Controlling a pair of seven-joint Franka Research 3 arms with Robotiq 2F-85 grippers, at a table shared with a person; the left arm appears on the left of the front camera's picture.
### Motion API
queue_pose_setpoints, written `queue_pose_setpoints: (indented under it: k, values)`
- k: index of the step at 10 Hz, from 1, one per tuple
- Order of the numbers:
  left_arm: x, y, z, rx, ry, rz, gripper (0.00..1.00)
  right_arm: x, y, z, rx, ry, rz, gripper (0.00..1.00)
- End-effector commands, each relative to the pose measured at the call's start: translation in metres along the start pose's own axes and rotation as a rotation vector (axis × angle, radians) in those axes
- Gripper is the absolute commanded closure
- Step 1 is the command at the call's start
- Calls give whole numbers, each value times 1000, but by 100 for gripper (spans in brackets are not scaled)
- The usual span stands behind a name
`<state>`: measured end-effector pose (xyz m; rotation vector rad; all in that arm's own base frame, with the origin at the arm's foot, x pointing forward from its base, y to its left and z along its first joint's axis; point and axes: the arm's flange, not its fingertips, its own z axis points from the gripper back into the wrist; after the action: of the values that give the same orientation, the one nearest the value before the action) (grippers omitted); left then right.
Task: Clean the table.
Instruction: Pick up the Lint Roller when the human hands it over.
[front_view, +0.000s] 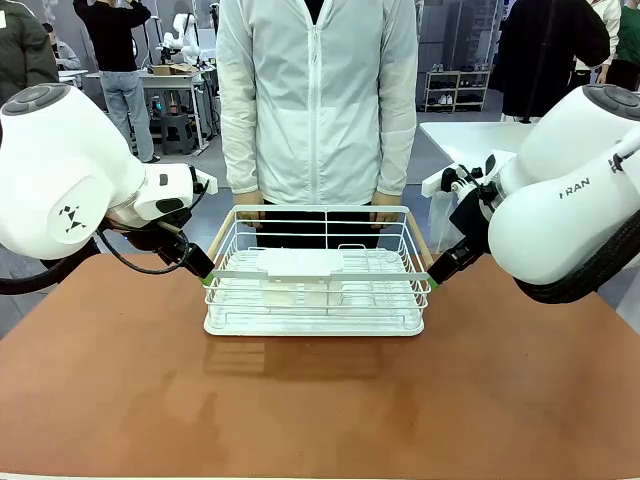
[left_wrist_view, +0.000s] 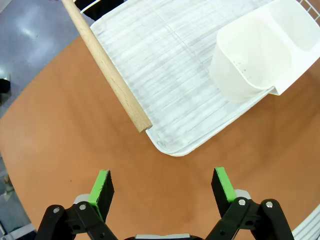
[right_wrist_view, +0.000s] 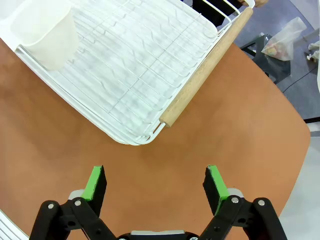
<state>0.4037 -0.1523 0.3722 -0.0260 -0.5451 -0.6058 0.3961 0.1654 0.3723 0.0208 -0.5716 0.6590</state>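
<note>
Nearest, black fingers with green pads: left pincer (left_wrist_view: 162, 185) released, jaws spread wide above bare brown surface; right pincer (right_wrist_view: 156, 182) released as well, jaws just as wide, grasping nothing. Beneath both, reddish-brown matte counter (front_view: 300, 420) with rounded corners, running from the near edge to the person at the far side.

Toward the far edge, about midway across, white wire basket (front_view: 310, 327), rectangular, seated on a ribbed white drain tray (left_wrist_view: 150, 65). Inside, hung at the middle of the near rim, white plastic cup holder (front_view: 300, 268), seen as two joined tubs in the left wrist view, inner walls plain white. Along the short sides of the basket, pale round wooden handles: left wooden handle (left_wrist_view: 107, 70), right wooden handle (right_wrist_view: 207, 67).

In the front view, left pincer close to the near left corner of the basket, right pincer close to the near right corner. In each wrist view, that corner just beyond the fingertips, apart from the pads.

Behind the basket, person in a white zip jacket (front_view: 318, 90), one hand (front_view: 250, 212) and the other hand (front_view: 385, 212) at the far ends of the handles; contact too small to tell.

Broad bare stretch of counter in front of the basket, open to the near edge. Narrower strips at either side, crossed by the arms. Rounded counter edge curving past each pincer, grey floor beyond; off the right-hand edge, clear plastic bag (right_wrist_view: 282, 37) lying off the counter.
</note>
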Motion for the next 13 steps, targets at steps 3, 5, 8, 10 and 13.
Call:
queue_pose_setpoints:
  k: [3, 5, 8, 10, 13]
  values:
    - [0, 0, 0, 0, 0, 1, 0, 0, 1, 0, 1, 0, 0, 0]
    - [0, 0, 0, 0, 0, 0, 0, 0, 0, 0, 0, 0, 0, 0]
    - [17, 45, 54, -374, -73, 185, 0, -12, -23, 56, 313, -238, -57, 0]
    - [14, 68, 83, -530, -130, 246, 0, -31, -43, 80, 491, -387, -72, 0]
    - [-16, 118, 118, -761, -217, 396, 0, -79, -59, 106, 766, -587, -111, 0]
